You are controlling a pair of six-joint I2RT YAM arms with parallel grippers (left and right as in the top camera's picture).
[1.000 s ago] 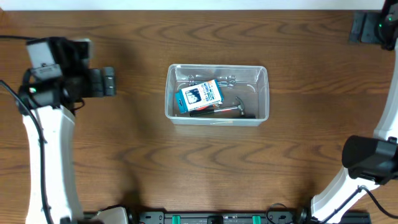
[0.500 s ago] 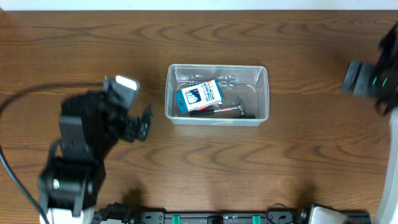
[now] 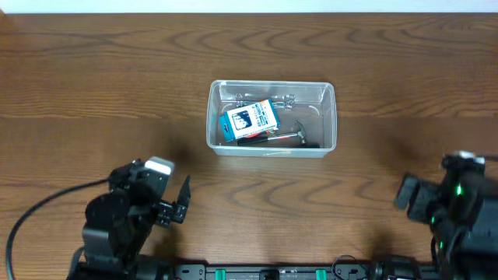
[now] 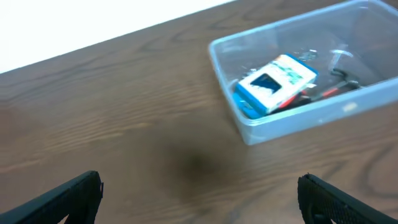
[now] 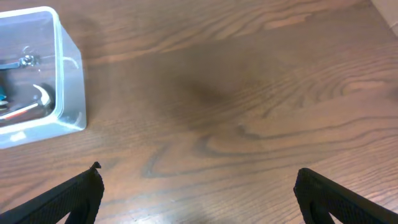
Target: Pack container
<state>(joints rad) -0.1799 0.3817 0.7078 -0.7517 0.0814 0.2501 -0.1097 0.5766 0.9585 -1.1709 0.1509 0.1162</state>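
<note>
- Left gripper (image 4: 199, 179): fingers wide apart, nothing between them, only bare table (image 3: 117, 62) under the gap.
- Right gripper (image 5: 197, 169): same, fingers spread and holding nothing.
- Container (image 3: 311, 105) sits ahead and right of the left gripper, well apart from it. For the right gripper it's ahead and far left, with only its right end in its wrist view. Neither touches it.
- Both arms are raised at the near table edge, one on either side, so the container's top is unobstructed. We read that as a parked pose, not an approach.
- Container: clear thin-walled plastic, rectangular, rounded corners, rimmed, open top, upright. The see-through walls let us check the contents from the side.
- Inside: a blue-and-white printed box (image 3: 249, 119), cardboard look, tilted, at the end nearer the left gripper. It's likely propped on what's under it.
- Beside and under it: a small hammer (image 3: 296, 136) with a shiny head and curved claw, and a red-handled tool (image 3: 253, 138) poking out beneath the box. There are bright metal parts (image 3: 284, 99) by the far wall; we can't tell what they are.
- Table: dark wood grain, matte, flat.
- Our call: packing looks done or nearly so. We see no loose item outside the container in these views.
</note>
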